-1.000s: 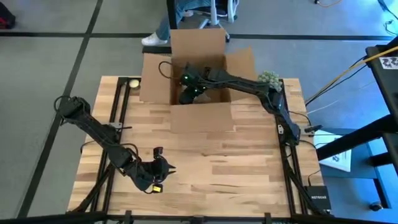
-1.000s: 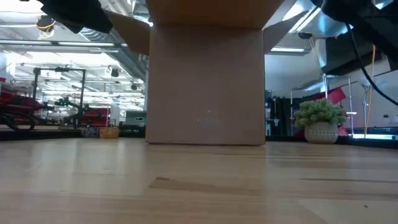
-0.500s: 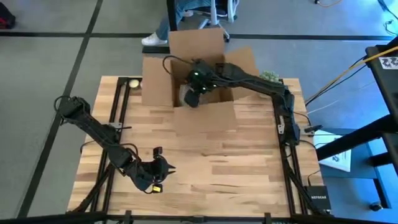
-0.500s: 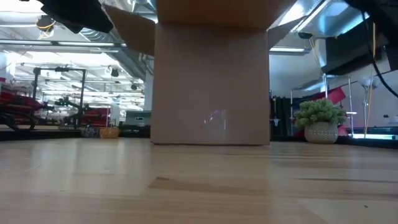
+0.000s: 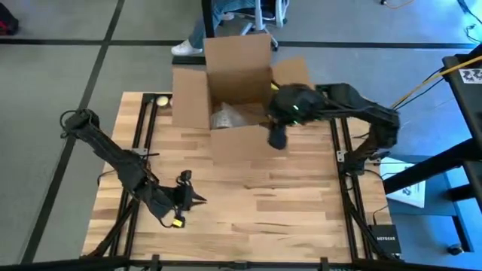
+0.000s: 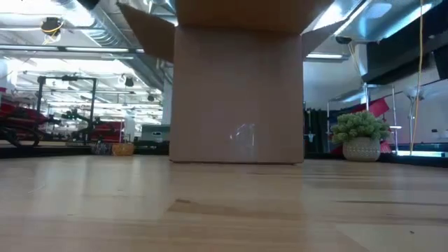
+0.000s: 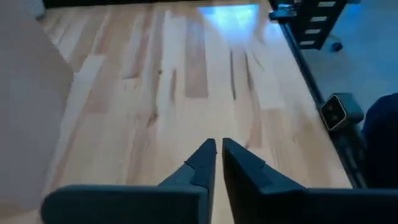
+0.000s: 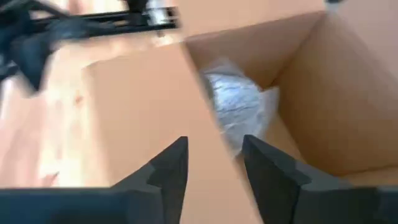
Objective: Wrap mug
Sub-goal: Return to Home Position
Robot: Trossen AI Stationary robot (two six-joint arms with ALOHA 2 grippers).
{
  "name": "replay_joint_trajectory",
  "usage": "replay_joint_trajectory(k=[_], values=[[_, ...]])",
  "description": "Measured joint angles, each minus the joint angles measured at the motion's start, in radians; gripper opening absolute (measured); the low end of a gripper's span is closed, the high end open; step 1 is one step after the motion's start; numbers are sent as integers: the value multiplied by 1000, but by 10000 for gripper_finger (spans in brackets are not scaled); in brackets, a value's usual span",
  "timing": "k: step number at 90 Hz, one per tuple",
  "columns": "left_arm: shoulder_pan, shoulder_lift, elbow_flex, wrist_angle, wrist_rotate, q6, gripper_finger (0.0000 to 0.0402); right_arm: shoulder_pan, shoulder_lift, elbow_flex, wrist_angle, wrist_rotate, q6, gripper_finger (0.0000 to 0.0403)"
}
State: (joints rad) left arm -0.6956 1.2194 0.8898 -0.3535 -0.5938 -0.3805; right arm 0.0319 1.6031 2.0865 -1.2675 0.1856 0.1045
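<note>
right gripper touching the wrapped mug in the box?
Apart. High view: the right gripper hangs outside the box opening, the wrapped mug lies inside, clear gap between them.

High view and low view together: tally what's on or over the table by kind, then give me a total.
Cardboard box: 1
Bubble-wrapped bundle showing inside the box: 1
Potted plant: 1
Small pale ball: 1
Grippers: 2, the left gripper and the right gripper
Total: 6
</note>
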Motion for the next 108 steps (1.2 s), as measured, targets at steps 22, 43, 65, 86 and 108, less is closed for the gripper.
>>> replay_joint_trajectory(k=[22, 43, 65, 86, 108], values=[[45, -176, -86, -61, 61, 42, 0, 129, -288, -539, 308, -61, 28, 43], [144, -409, -368, 205, 258, 75, 0, 138, -608, -1192, 1014, -268, 29, 12], [229, -572, -544, 255, 185, 14, 0, 138, -724, -1565, 1300, -200, 29, 4], [254, -589, -606, 293, 67, -16, 0, 138, -725, -1704, 1411, -167, 91, 1], [296, -636, -663, 293, 23, 26, 0, 138, -839, -1867, 1547, -105, 74, 1]])
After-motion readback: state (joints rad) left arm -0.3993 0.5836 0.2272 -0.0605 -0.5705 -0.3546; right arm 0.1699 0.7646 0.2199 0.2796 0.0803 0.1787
